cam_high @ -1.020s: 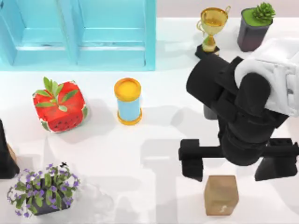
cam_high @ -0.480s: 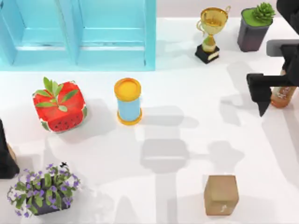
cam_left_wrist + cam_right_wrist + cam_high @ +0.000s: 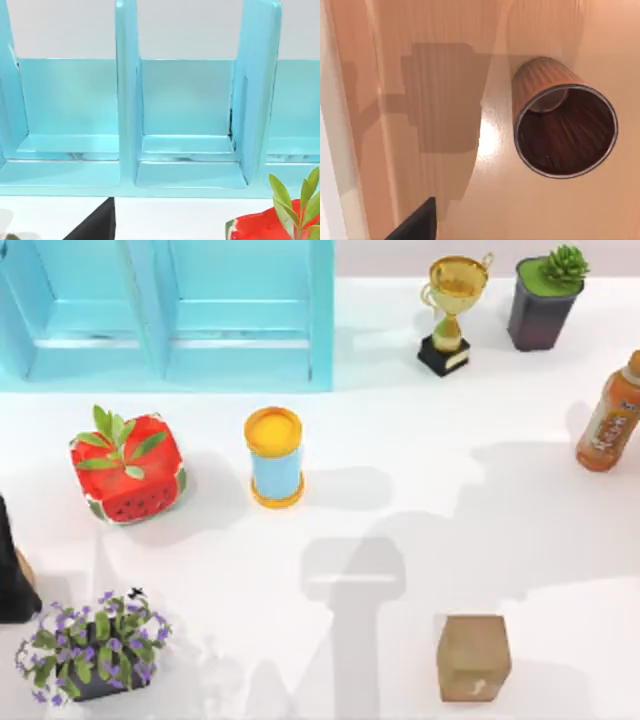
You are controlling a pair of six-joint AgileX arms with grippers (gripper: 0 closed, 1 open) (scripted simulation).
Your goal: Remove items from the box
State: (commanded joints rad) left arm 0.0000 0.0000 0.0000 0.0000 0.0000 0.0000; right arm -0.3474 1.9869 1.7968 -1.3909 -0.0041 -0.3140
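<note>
Tan block [image 3: 473,657] w/ white mark is sitting on the white table [image 3: 400,530], lower right, well apart from the blue cylinder [image 3: 275,457]. Ribbed reddish-brown cup [image 3: 562,127] is standing on an orange-tan surface [image 3: 445,100] under the right wrist cam. Can't tell either claw's opening or hold.

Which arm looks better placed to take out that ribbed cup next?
Probably the right. Its wrist view looks down on the ribbed cup standing on an orange-brown surface. The left arm's wrist view faces the blue shelf, and the left arm sits parked at the table's left edge. The tan block already lies on the white table.
</note>
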